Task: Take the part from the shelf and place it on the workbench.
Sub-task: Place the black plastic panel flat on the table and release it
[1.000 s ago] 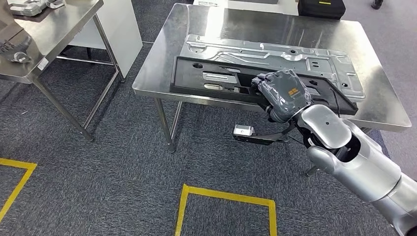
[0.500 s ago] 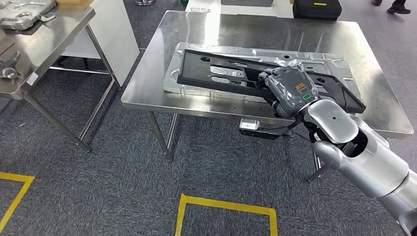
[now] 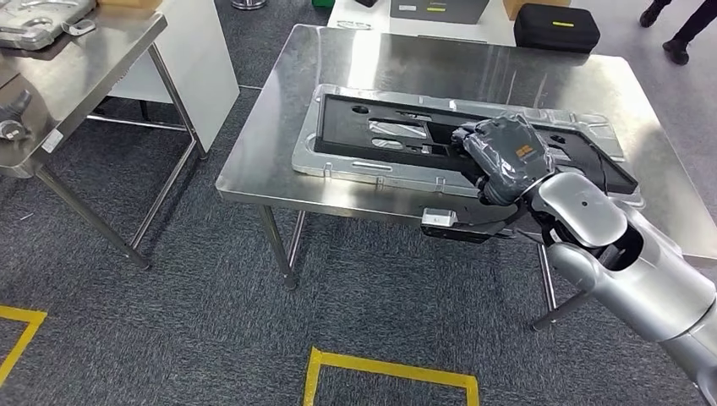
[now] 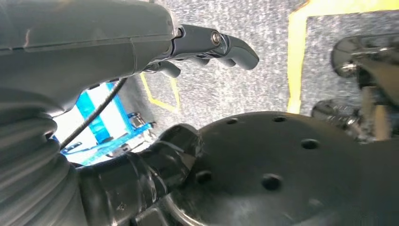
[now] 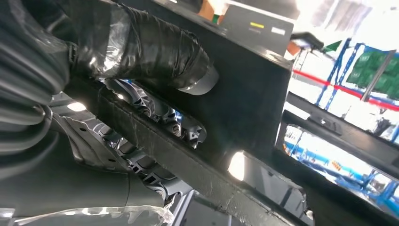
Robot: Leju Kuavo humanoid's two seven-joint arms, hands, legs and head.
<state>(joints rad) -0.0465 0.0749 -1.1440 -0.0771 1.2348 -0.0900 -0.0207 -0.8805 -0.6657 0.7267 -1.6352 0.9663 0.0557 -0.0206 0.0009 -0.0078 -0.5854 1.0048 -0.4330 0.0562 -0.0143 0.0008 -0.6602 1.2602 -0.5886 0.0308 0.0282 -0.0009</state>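
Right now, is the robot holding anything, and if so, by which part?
Yes. Its right hand grips the black panel by the near long edge, towards its right end. The panel lies over a silver plate on the steel table. The left hand holds nothing.

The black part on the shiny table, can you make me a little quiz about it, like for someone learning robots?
1. True or false: the right hand grips the black part.
2. What lies right under the black part? A) a silver metal panel B) the carpet C) a black case
3. Fill in: the panel rests on the steel ____.

Key
1. True: in the right wrist view the fingers wrap over the part's edge.
2. A: the panel's rim shows all around the part.
3. Workbench.
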